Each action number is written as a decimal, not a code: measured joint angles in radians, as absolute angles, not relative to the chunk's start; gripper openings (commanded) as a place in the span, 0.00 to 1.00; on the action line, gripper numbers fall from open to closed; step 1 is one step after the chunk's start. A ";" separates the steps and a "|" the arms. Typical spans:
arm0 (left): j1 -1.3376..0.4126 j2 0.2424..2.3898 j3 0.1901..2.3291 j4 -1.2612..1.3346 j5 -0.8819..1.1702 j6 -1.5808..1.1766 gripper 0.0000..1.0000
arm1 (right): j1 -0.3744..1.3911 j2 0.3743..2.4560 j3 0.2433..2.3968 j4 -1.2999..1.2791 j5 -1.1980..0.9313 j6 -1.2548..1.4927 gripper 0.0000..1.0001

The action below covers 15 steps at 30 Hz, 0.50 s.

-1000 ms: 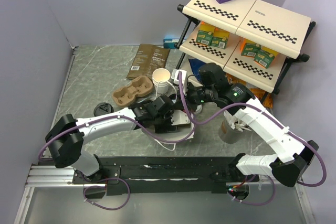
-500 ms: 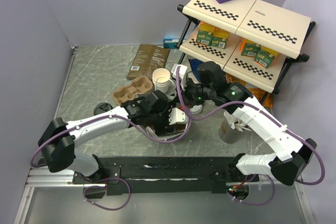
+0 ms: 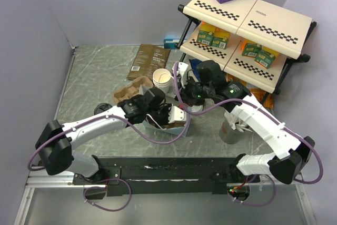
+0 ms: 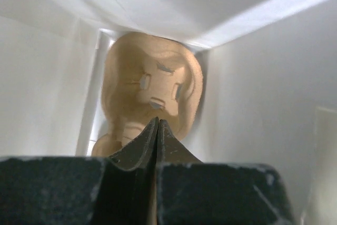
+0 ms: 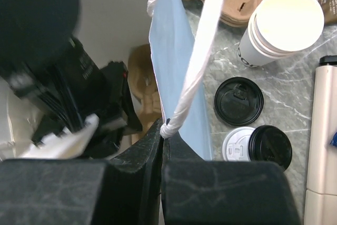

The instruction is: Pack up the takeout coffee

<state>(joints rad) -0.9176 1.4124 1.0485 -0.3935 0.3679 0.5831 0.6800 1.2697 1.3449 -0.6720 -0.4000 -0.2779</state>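
Observation:
A white paper takeout cup (image 3: 162, 79) (image 5: 281, 25) stands open beside a paper bag (image 3: 179, 113), with no lid on it. Two black lids (image 5: 238, 101) (image 5: 270, 146) and a white lid (image 5: 236, 144) lie on the table near it. My right gripper (image 5: 163, 130) (image 3: 181, 75) is shut on the bag's blue rim (image 5: 174, 72), right at its white twisted handle (image 5: 202, 51). Inside the bag, my left gripper (image 4: 158, 122) is shut with nothing between its fingers. It sits just above a brown pulp carrier (image 4: 152, 90) at the bag's bottom.
A second brown pulp carrier (image 3: 131, 91) and a dark coffee pouch (image 3: 149, 59) lie behind the bag. A black lid (image 3: 101, 109) sits at the left. A checkered shelf rack (image 3: 247, 25) fills the back right, and a metal cylinder (image 3: 230, 129) stands under the right arm.
My left gripper was open and has shut, and the left arm has risen a little inside the bag. The right gripper has kept its hold and shifted slightly toward the back.

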 measured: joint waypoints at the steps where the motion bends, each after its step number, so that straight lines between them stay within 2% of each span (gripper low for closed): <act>1: -0.910 1.406 1.048 -0.393 0.381 0.588 0.04 | 0.680 1.271 1.345 -0.672 -0.400 -0.278 0.00; 3: -0.894 1.381 1.049 -0.394 0.402 0.593 0.06 | 0.675 1.273 1.345 -0.672 -0.400 -0.278 0.00; 5: -0.873 1.332 1.060 -0.397 0.424 0.609 0.14 | 0.656 1.282 1.345 -0.672 -0.407 -0.277 0.00; 6: -0.867 1.313 1.069 -0.400 0.429 0.612 0.34 | 0.647 1.287 1.345 -0.672 -0.409 -0.276 0.00; 9: -0.855 1.242 1.126 -0.391 0.456 0.627 0.61 | 0.598 1.319 1.356 -0.674 -0.424 -0.274 0.00; 12: -0.855 1.196 1.201 -0.385 0.475 0.624 0.73 | 0.570 1.352 1.371 -0.677 -0.440 -0.284 0.00; 15: -0.844 1.194 1.318 -0.399 0.485 0.599 0.77 | 0.562 1.372 1.385 -0.687 -0.459 -0.297 0.00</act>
